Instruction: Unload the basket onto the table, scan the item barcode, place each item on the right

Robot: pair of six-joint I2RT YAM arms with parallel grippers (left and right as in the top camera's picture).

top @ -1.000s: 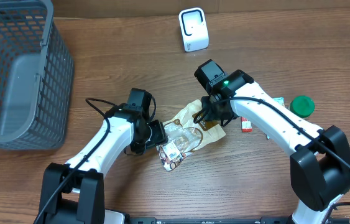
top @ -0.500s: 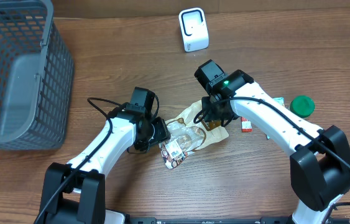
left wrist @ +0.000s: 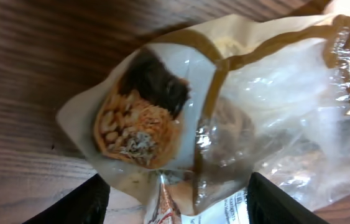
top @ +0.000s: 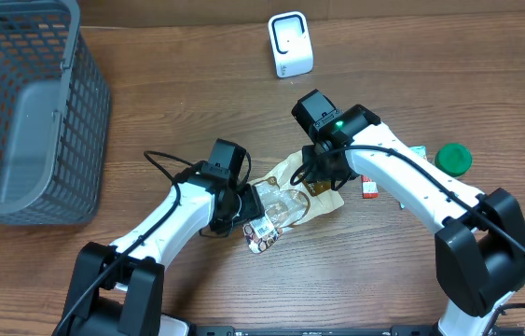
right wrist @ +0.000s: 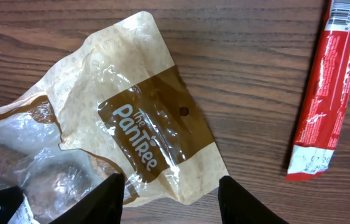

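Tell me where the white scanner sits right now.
In the overhead view, the white scanner stands at the far middle of the table, well beyond the bread bag lying between the arms, with the grey basket off to its left.

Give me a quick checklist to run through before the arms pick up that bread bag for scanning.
1. Bread bag lying on the table: ok.
2. Left jaws open, astride the bag: ok.
3. Right jaws open over its brown-label end: ok.
4. Bag gripped: not ok.
5. White label shows a readable barcode: cannot tell, too small.
6. Nothing standing between bag and scanner: ok.
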